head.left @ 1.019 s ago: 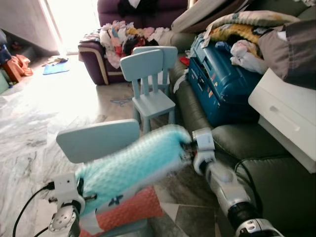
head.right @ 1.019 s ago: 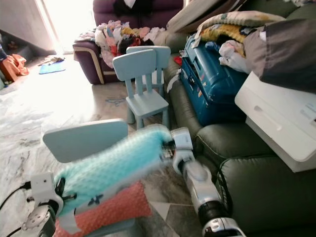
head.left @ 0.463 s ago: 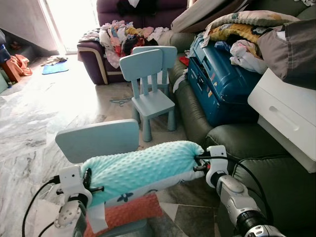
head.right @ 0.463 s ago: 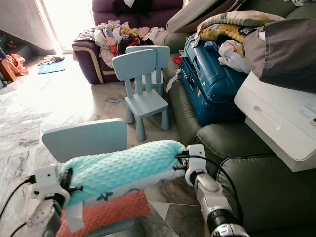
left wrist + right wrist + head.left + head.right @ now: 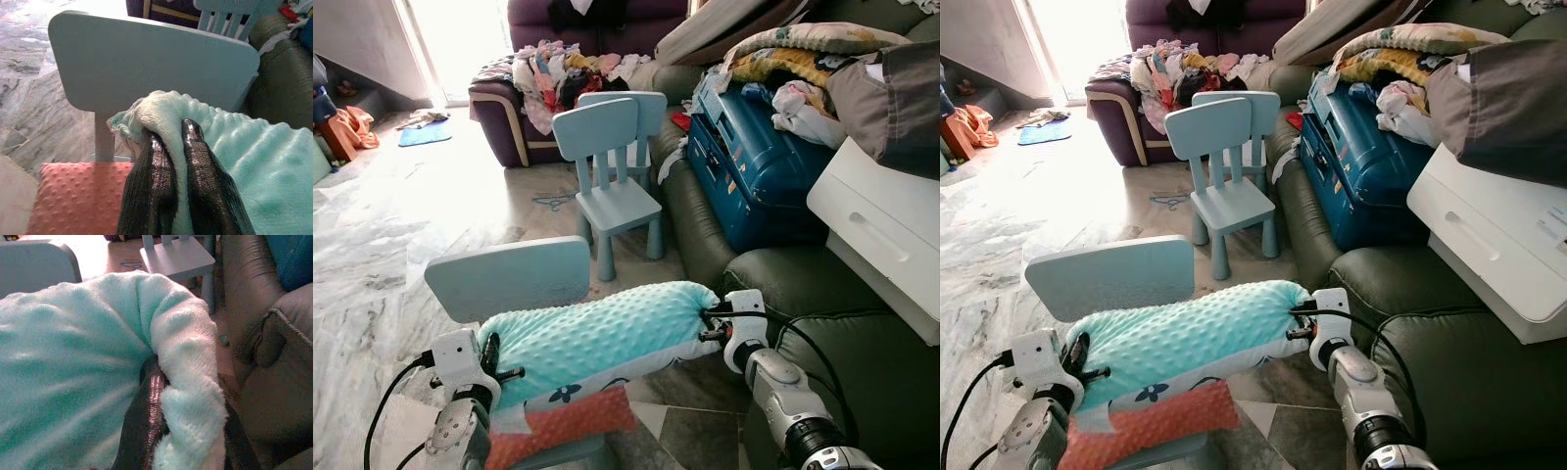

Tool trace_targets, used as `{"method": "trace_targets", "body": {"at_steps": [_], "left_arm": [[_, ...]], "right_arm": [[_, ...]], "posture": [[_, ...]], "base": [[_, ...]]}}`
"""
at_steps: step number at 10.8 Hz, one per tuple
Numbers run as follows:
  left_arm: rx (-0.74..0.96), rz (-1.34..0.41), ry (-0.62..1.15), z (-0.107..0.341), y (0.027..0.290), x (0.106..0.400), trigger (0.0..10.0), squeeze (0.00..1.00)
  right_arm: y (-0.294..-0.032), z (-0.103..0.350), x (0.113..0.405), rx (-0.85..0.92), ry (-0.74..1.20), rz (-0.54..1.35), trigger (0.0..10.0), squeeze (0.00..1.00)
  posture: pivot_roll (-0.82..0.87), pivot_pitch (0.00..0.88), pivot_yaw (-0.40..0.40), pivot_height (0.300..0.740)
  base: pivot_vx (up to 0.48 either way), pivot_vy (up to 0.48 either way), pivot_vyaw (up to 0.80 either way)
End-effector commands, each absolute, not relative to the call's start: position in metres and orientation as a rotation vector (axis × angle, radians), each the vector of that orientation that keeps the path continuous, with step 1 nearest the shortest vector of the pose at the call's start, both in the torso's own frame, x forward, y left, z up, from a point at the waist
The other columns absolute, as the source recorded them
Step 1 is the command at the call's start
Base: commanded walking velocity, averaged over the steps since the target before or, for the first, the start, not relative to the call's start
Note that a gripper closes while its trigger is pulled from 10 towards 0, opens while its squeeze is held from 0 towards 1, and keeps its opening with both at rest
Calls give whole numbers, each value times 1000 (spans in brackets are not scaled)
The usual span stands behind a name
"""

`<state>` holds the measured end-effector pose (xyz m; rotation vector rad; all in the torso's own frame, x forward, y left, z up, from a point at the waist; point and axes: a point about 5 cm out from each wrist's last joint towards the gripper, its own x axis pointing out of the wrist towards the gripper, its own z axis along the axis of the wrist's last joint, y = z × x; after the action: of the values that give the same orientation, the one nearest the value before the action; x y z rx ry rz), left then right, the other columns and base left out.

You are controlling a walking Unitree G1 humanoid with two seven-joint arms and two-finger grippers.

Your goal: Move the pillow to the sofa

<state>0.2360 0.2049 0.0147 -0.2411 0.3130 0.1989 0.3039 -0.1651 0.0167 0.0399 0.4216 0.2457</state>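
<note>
A mint-green bobbled pillow (image 5: 592, 331) hangs level between my two grippers, just above a coral pillow (image 5: 563, 423) that lies on a small light-blue chair (image 5: 509, 279). My left gripper (image 5: 168, 147) is shut on the pillow's left end, its black fingers (image 5: 195, 156) pinching a fold of the fabric. My right gripper (image 5: 161, 396) is shut on the pillow's right end, beside the dark green sofa (image 5: 842, 352) on my right.
A blue suitcase (image 5: 754, 162), heaped blankets (image 5: 793, 59) and a white box (image 5: 886, 235) crowd the sofa's far end. Two more light-blue chairs (image 5: 612, 171) stand ahead on the marble floor (image 5: 382, 235). A purple sofa with clothes (image 5: 553, 69) is at the back.
The pillow, tilted and blurred with its right end high a second ago, has come down level. My right gripper has moved right, toward the sofa; since half a second ago little has shifted.
</note>
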Motion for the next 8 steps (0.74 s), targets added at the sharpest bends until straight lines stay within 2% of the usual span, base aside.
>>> {"method": "trace_targets", "body": {"at_steps": [1, 8], "left_arm": [[-253, 227, 293, 19, 211, 237, 10000, 0], [-358, 195, 326, 17, 203, 231, 10000, 0]], "right_arm": [[-166, 22, 309, 32, 405, 239, 10000, 0], [-166, 20, 307, 30, 408, 253, 10000, 0]], "posture": [[-171, 18, 48, 740], [-177, 31, 46, 740]], "base": [[0, 0, 0], [0, 0, -755]]}}
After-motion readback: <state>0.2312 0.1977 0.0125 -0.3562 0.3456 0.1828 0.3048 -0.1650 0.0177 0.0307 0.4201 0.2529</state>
